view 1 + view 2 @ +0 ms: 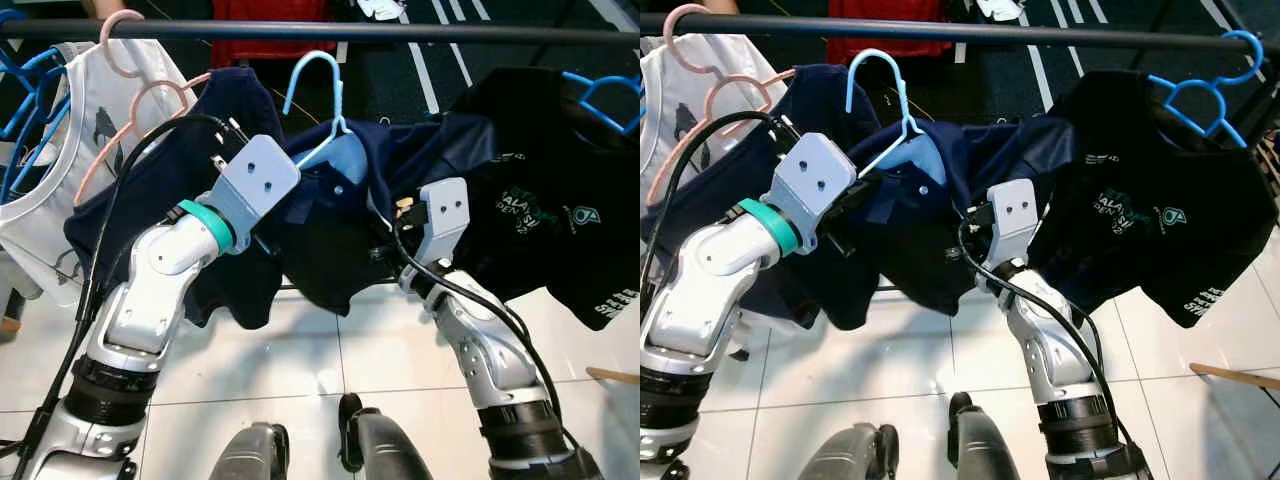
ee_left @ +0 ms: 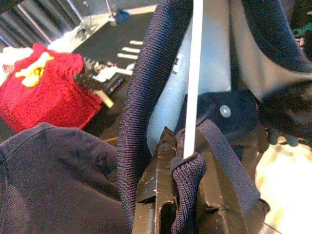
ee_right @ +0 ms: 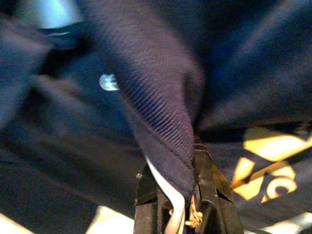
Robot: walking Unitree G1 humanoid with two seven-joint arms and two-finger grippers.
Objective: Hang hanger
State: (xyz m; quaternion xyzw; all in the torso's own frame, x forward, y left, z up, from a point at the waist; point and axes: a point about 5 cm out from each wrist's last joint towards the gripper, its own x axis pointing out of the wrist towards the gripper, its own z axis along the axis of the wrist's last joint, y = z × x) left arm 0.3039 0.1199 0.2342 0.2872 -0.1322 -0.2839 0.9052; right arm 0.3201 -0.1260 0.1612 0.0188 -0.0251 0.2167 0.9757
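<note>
Light-blue hanger (image 1: 322,110) w/ a navy polo shirt (image 1: 330,215) on it sits mid-scene, just below the black rail (image 1: 320,31); its hook is upright, tip near the rail but not over it, so not hung yet. Shirt drapes off both hanger shoulders, collar and a white button visible at centre. Left gripper (image 2: 183,161) is at the hanger's left shoulder: fingers clamped on the thin pale hanger bar plus a fold of the ribbed navy collar. Right gripper (image 3: 181,195) is at the right shoulder, in front of the shirt: fingers pinched tight on a ridge of navy fabric w/ a strip of the pale hanger between them. Both silver arms reach up from near side, left arm w/ a teal wrist band, black cables running along each. On the rail to the right: a black T-shirt (image 1: 545,210) w/ green-white print, on a blue hanger (image 1: 605,100), touching the navy shirt's right sleeve. To the left: one pink hanger (image 1: 135,85), carrying another dark navy garment, and a white tank top (image 1: 60,150) further left, blue hangers at far-left edge. Beyond the rail, a red garment (image 1: 270,35) on dark floor w/ white stripes. Below: white floor tiles (image 1: 330,360), robot's feet at near edge.
</note>
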